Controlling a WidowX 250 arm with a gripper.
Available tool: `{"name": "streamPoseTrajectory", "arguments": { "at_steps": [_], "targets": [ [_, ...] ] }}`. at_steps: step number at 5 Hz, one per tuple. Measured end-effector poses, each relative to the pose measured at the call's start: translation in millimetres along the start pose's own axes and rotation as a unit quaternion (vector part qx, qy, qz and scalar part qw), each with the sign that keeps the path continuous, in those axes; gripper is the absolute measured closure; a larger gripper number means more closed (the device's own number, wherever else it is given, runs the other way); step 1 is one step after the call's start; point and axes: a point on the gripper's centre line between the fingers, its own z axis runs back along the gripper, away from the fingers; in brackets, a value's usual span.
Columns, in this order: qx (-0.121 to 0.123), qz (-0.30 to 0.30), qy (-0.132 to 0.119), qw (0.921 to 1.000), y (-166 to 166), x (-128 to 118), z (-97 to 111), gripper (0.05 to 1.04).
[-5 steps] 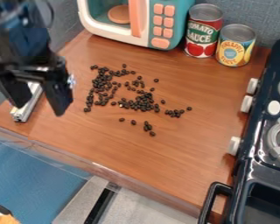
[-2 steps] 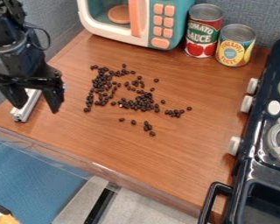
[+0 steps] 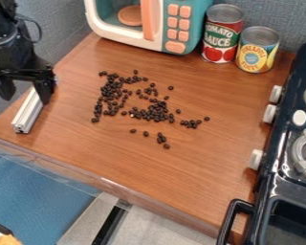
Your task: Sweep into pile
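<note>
At the upper left the black gripper [image 3: 26, 95] hangs over the table's left edge, open, with its two fingers well apart and nothing between them. Dark beans [image 3: 157, 112] lie scattered over the middle and upper left of the wooden counter [image 3: 181, 167]. The densest patches are a tall cluster toward the left and a clump near the center. A few beans trail off to the right, and several lie a little below the clump. The gripper is to the left of all the beans, not touching them.
A metal rail [image 3: 28, 112] lies at the left edge, near the gripper. A toy microwave [image 3: 152, 21] stands at the back, with a tomato sauce can [image 3: 223, 33] and a pineapple can [image 3: 257, 49] beside it. The black toy stove [image 3: 283, 158] lines the right side.
The gripper has moved up and to the left, uncovering more of the metal rail. The beans lie as before.
</note>
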Motion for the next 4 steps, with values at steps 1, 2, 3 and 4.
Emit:
{"name": "streamPoseTrajectory", "arguments": {
  "at_steps": [1, 2, 3, 4],
  "targets": [
    [0.012, 0.004, 0.005, 0.9999, 7, 1, -13, 0.083],
    [0.023, 0.011, 0.006, 0.9997, 10, 1, -27, 0.083],
    [0.029, 0.024, 0.010, 0.9993, 12, 2, -33, 0.083],
    [0.036, 0.028, 0.002, 0.9990, 8, 7, -35, 0.083]
  ]
}}
